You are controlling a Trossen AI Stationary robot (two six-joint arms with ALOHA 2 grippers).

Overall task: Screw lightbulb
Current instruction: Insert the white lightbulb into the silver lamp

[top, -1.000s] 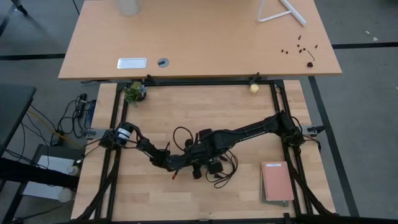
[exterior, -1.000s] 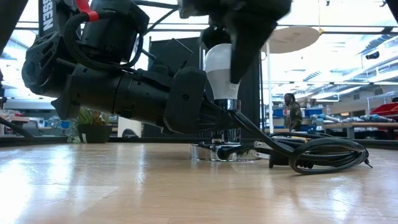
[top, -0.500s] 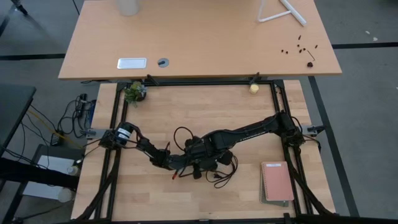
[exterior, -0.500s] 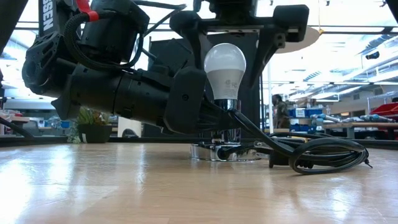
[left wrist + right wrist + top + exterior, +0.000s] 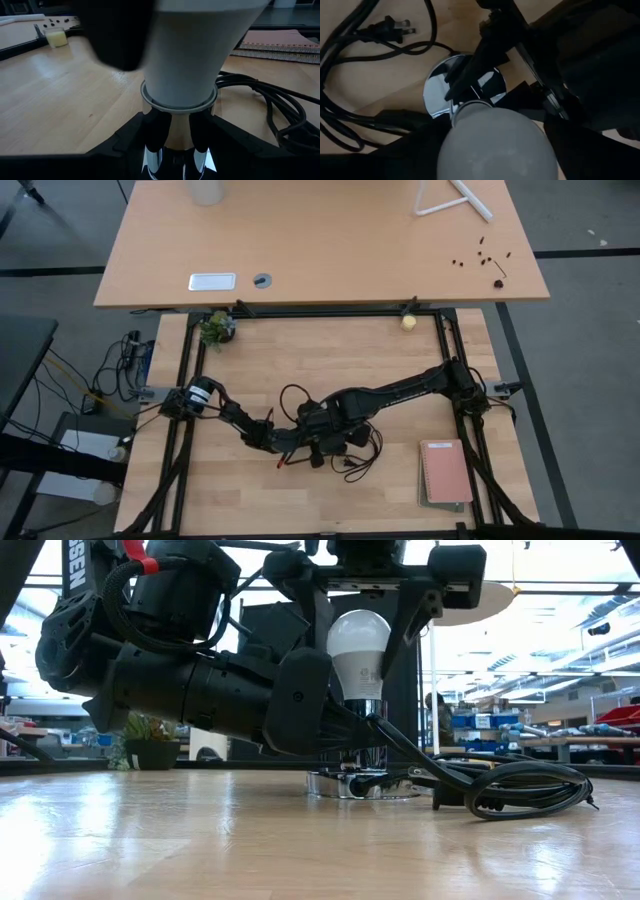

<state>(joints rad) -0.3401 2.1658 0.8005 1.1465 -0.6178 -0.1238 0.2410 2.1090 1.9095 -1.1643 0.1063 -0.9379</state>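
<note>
The white lightbulb (image 5: 358,635) stands upright in the socket, whose chrome stem (image 5: 366,730) rises from a round silvery disc (image 5: 362,783) lying flat on the table. My left gripper (image 5: 175,150) reaches in level from the table's left and is shut on the socket's stem. My right gripper (image 5: 360,660) hangs above the bulb, pointing down. It is open, with one finger close on each side of the bulb; I cannot tell whether they touch it. In the right wrist view the bulb (image 5: 495,145) hides only the lower edge of the disc (image 5: 440,82). My left gripper pinches the socket's chrome stem (image 5: 176,135), just under the bulb's base, between its two fingers (image 5: 132,140). The fingers come in about level from the table's left, across the upright stem. The socket stands upright with its disc on the table.
The socket's black cord (image 5: 510,790) lies coiled on the table right of the disc, its plug (image 5: 395,25) beside it. A pink notebook (image 5: 445,473) lies near the right front. A yellowish candle in a glass and a small plant (image 5: 215,327) sit at the far edge.
My right gripper has rolled about its own downward axis above the bulb. One finger stood in front of the bulb; now the two fingers stand on either side, and they have drawn closer together. The bulb, the socket and my left gripper have kept still.
</note>
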